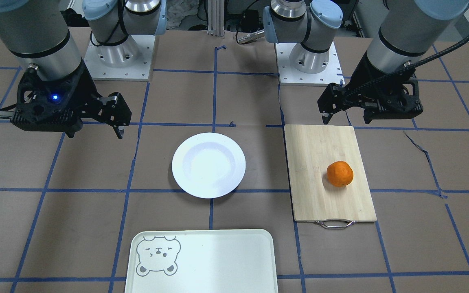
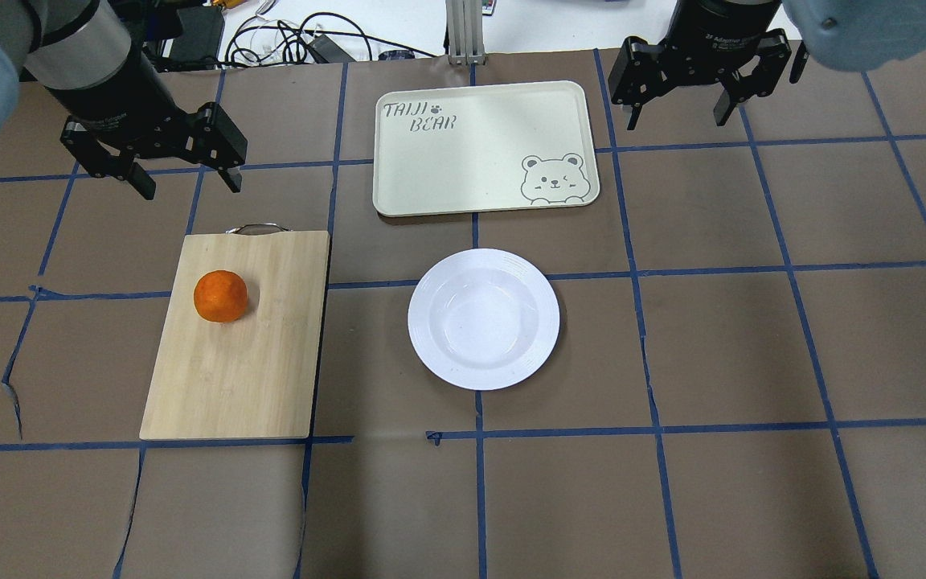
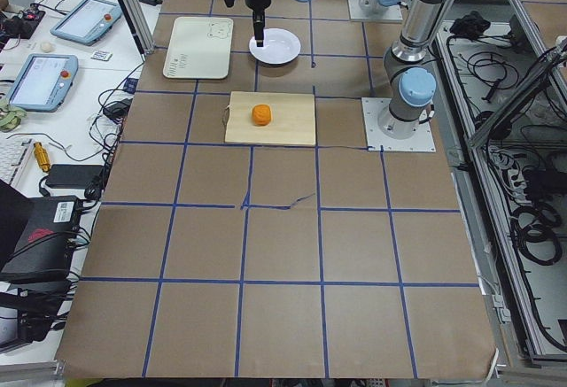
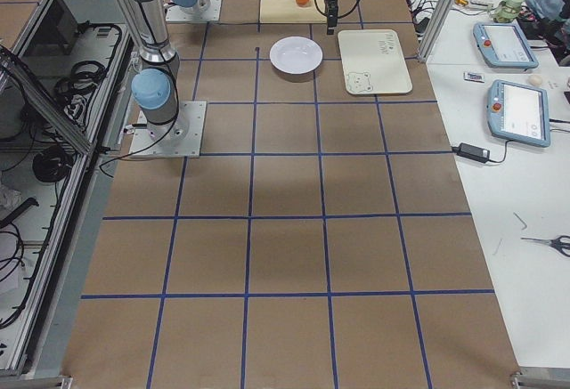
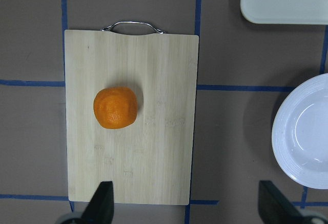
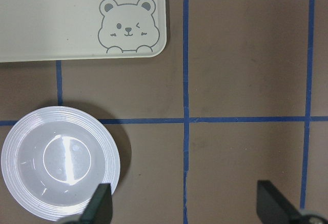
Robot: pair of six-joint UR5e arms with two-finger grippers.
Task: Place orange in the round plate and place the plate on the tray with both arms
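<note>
The orange (image 2: pixel 220 296) (image 1: pixel 340 173) (image 5: pixel 115 107) rests on a bamboo cutting board, apart from both grippers. An empty round white plate (image 2: pixel 483 318) (image 1: pixel 209 165) (image 6: pixel 60 162) lies at the table's middle. Beyond it, away from the robot, lies the pale tray (image 2: pixel 483 149) (image 1: pixel 202 260) (image 6: pixel 77 19) with a bear face in one corner. My left gripper (image 2: pixel 186 173) (image 1: pixel 346 120) (image 5: pixel 187 203) hovers open above the board's handle end, holding nothing. My right gripper (image 2: pixel 680 121) (image 1: pixel 95 133) (image 6: pixel 187 203) hangs open and empty to the right of the tray.
The bamboo cutting board (image 2: pixel 238 362) (image 1: pixel 312 162) with a metal handle lies left of the plate. Brown table covering with blue tape lines surrounds everything. Cables and tablets (image 3: pixel 84 19) sit beyond the table's far edge.
</note>
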